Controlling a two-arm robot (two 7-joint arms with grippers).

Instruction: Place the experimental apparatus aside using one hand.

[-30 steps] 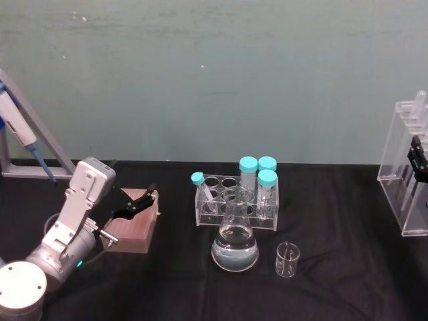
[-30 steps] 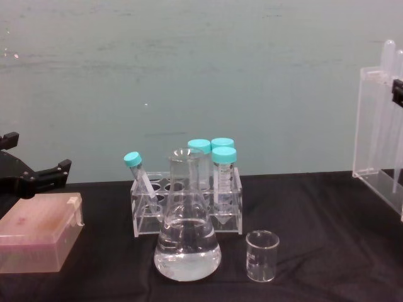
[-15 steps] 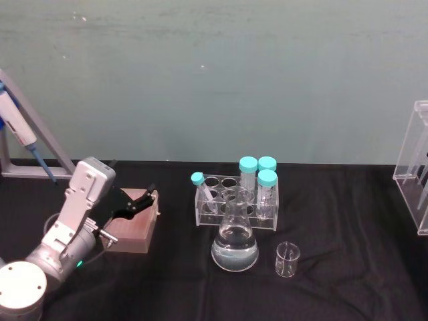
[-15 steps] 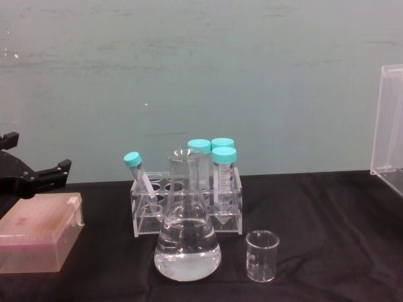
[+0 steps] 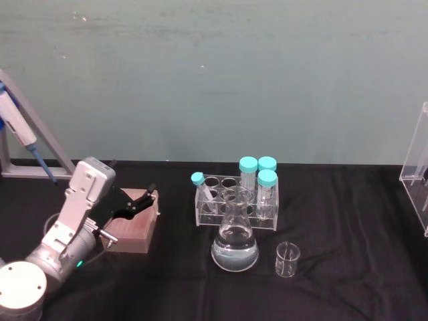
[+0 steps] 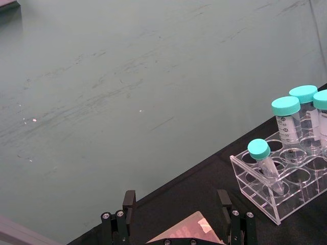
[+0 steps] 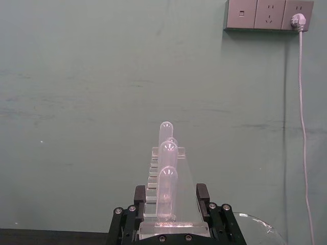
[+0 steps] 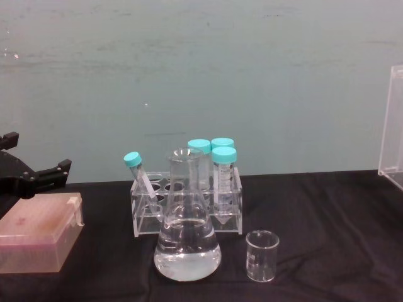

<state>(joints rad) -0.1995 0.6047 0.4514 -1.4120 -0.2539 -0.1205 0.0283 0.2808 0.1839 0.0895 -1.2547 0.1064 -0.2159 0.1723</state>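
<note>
The tall acrylic stand of upturned test tubes sits between the black fingers of my right gripper [image 7: 171, 204], which is shut on it. The same stand [image 5: 418, 170] is cut off by the far right edge of the head view and stands at the right edge [image 8: 395, 126] of the chest view. The conical flask [image 5: 235, 244] with clear liquid stands mid-table, with the small beaker [image 5: 287, 259] just to its right. My left gripper [image 5: 144, 200] is parked open over a pink box [image 5: 134, 227] at the left.
A clear rack [image 5: 237, 200] of teal-capped tubes stands right behind the flask. A pipettor on a grey sloped holder [image 5: 20, 134] is at the far left. Black cloth covers the table, with bare room between the beaker and the acrylic stand.
The acrylic stand has moved steadily to the right, further out of the views past their right edge. Flask, beaker, rack and left arm have stayed put.
</note>
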